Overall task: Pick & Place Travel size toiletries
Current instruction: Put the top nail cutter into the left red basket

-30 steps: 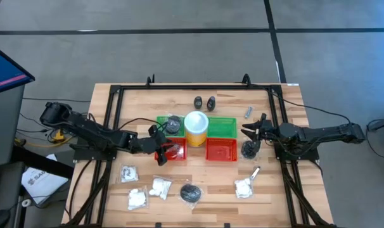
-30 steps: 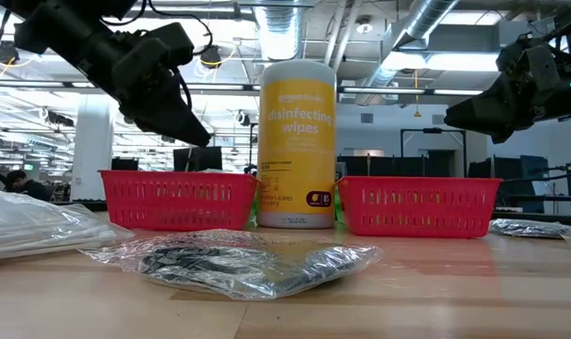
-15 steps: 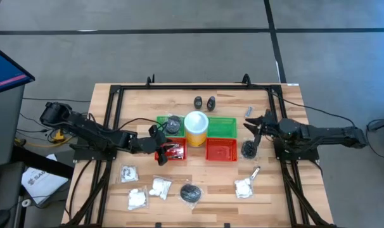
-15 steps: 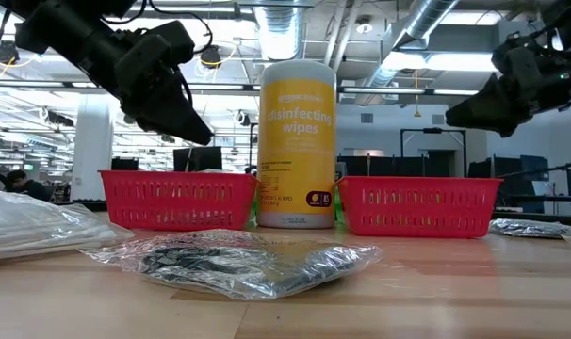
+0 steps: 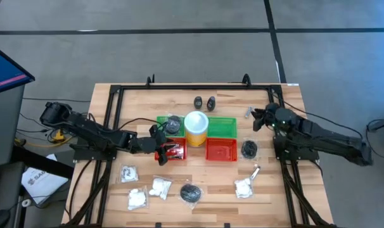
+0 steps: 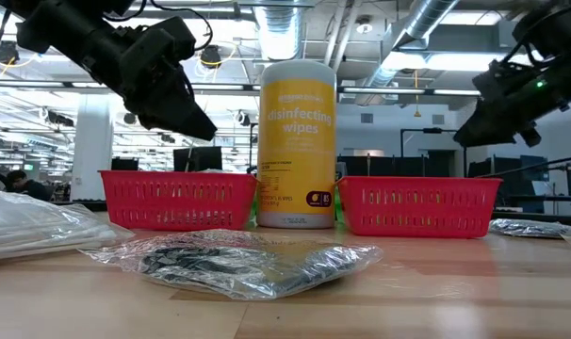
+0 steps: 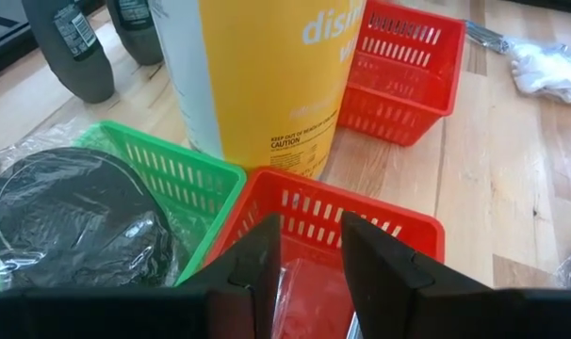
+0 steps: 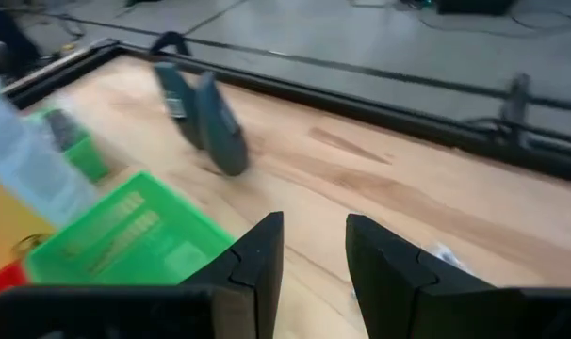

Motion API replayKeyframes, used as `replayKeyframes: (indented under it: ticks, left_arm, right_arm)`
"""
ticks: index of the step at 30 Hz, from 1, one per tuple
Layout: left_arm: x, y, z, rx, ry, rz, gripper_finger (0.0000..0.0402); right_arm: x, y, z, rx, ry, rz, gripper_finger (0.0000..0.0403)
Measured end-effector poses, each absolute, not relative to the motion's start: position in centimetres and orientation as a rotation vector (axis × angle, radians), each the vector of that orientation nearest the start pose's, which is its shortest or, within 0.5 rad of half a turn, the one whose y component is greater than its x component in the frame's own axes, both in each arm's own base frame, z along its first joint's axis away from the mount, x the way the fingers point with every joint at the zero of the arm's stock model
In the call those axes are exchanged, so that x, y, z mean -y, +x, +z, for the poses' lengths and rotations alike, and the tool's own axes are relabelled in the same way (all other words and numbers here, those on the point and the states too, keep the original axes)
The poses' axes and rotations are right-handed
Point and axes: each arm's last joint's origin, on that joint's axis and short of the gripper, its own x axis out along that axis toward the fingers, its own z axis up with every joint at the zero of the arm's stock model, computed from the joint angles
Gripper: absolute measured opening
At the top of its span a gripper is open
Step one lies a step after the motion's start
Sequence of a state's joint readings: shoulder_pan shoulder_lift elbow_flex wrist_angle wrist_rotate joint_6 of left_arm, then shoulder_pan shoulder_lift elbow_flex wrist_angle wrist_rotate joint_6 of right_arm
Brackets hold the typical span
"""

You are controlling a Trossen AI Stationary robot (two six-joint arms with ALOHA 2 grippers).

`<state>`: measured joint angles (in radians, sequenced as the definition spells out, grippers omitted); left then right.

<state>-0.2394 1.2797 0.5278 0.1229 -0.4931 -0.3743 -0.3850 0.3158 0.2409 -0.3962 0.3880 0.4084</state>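
Left pincer (image 5: pixel 159 152) hovers spread and empty over the near-left red tray (image 5: pixel 173 152). Right pincer (image 5: pixel 256 120), spread, should line up squarely over the silvery tube (image 5: pixel 248 112) before pinching.

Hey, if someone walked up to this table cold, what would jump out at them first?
The tall yellow wipes canister standing mid-table would catch the eye first, hemmed in by two green trays toward the back and two red trays in front. Next, the left gripper hovering open over the left red tray, while the right gripper hangs open near the table's far right. Wrapped packets lie scattered along the near edge.
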Motion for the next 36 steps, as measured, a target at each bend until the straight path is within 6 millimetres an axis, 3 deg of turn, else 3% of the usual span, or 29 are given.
replayKeyframes:
  ticks: [11, 28, 36]
  left_arm:
    - [4.4, 23.7, 17.9, -0.516, -0.143, 0.347, 0.0104]
    - [4.4, 23.7, 18.0, -0.512, -0.144, 0.346, 0.0104]
    - [4.4, 23.7, 18.0, -0.510, -0.145, 0.346, 0.0104]
  right_arm:
    - [7.8, 9.0, 18.6, -0.429, 0.624, -1.049, 0.0109]
    - [12.7, 10.7, 17.5, -0.715, 0.897, -1.066, 0.0111]
    - [14.1, 11.9, 16.0, -0.752, 1.041, -1.082, 0.0169]
